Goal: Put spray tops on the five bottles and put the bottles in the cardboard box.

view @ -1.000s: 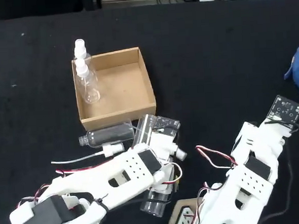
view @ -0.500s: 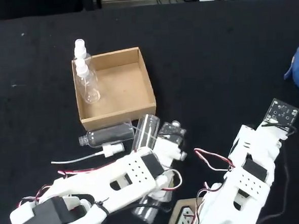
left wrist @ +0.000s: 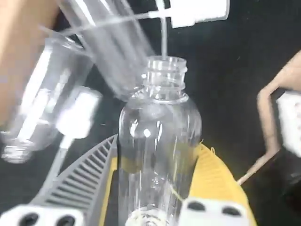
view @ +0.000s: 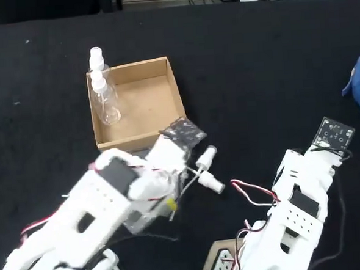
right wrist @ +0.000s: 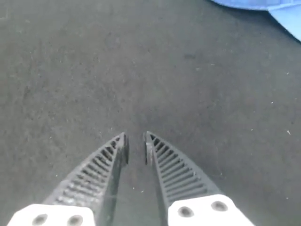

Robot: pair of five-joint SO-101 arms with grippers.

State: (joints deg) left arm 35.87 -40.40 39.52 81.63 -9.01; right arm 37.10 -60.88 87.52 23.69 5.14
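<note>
- Left gripper (left wrist: 157, 143): jaws clamped on an uncapped bottle (left wrist: 157, 165), its open neck near a loose spray top (left wrist: 197, 12).
- Right gripper (right wrist: 135, 141): jaws nearly closed, holding nothing, over bare tabletop (right wrist: 188, 56).
- Box (view: 178, 98): two capped bottles (view: 104, 100) at its left wall.

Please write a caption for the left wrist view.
Left end effector grips an uncapped clear bottle, a spray top beyond its neck.
</note>
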